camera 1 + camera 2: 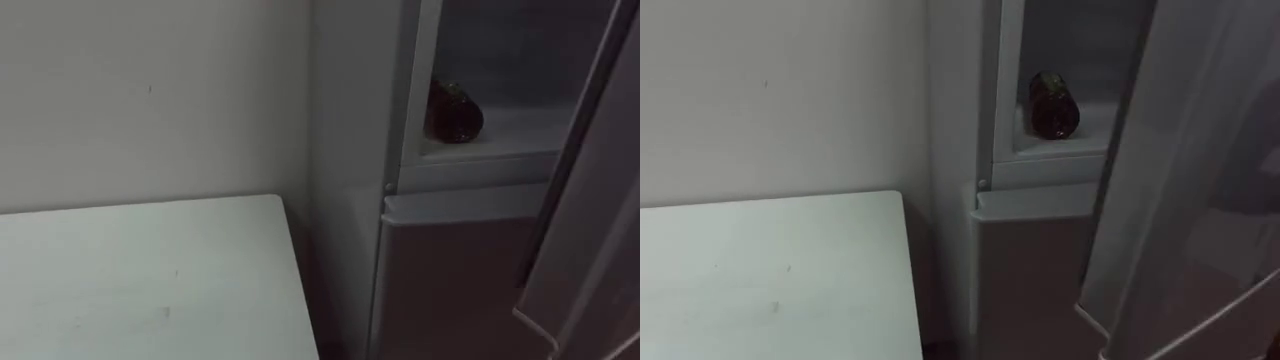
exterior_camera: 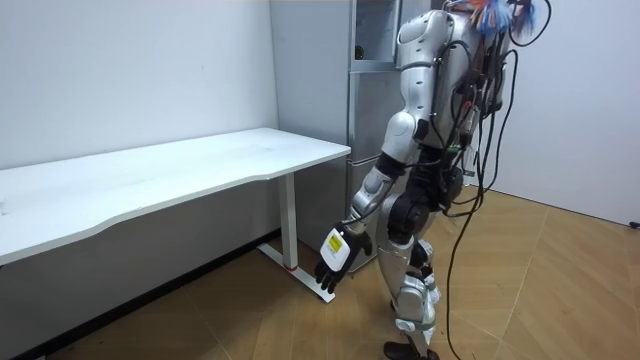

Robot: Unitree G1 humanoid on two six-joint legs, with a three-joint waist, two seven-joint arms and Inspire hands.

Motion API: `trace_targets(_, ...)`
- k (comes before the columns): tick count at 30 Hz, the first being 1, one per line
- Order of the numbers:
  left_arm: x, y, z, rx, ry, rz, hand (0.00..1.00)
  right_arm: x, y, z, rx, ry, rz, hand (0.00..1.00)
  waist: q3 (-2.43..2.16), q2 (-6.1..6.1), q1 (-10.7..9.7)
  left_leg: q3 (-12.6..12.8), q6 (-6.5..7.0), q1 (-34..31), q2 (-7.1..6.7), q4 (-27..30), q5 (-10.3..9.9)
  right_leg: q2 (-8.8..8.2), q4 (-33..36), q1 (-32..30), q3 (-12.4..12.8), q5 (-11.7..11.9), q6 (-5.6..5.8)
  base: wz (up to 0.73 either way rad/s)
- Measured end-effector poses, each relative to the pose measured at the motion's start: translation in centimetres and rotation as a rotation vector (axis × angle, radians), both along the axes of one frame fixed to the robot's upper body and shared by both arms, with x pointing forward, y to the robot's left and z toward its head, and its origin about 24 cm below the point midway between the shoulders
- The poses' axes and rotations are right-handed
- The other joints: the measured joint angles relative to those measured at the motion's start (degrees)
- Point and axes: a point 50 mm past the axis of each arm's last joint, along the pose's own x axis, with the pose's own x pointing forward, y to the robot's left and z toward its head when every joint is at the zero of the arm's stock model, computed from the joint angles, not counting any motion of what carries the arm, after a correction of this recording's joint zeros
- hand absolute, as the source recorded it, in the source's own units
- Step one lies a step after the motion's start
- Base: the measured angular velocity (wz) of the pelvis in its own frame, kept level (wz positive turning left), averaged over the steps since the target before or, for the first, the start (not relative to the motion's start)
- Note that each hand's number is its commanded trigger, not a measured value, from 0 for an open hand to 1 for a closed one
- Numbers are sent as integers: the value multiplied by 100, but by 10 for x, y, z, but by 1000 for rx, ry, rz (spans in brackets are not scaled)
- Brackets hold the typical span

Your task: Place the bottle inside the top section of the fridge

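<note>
Dark brown bottle [image 1: 1052, 103] lies on the pale shelf [image 1: 1080, 143] of the tall grey fridge's upper compartment [image 1: 1002, 90], its door [image 1: 1185, 190] open. The robot stands facing it beside a long white table [image 1: 150, 280], its left hand [image 2: 335, 262] hanging relaxed and empty.

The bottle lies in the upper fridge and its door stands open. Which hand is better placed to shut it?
Right, probably: the open door stands on the robot's right, while the left hand hangs low beside the table.
</note>
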Motion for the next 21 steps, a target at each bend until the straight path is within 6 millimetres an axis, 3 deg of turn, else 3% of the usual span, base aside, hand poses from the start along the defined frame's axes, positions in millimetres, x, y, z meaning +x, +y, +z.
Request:
trace_targets(9, 12, -2, 0, 22, -17, -50, 0, 16, 26, -9, -42, 61, 130, 0, 20, 88, 310, -113, -2, -18, 21, 1, 1, 31, -166, 110, -37, 34, 11, 6)
trace_targets(12, 16, -4, -1, 19, -18, -58, 0, 21, 36, -12, -42, 74, 181, 0, 6, 128, 451, -124, -2, -26, 21, -6, 1, 35, -175, 106, -40, 35, 12, 2)
trace_targets(21, 22, -14, -4, -6, -17, -111, 0, 31, 53, -14, -61, 83, 255, 0, 10, 173, 454, -148, -3, -26, 23, -9, 1, 43, -180, 120, -130, 34, 12, 0)
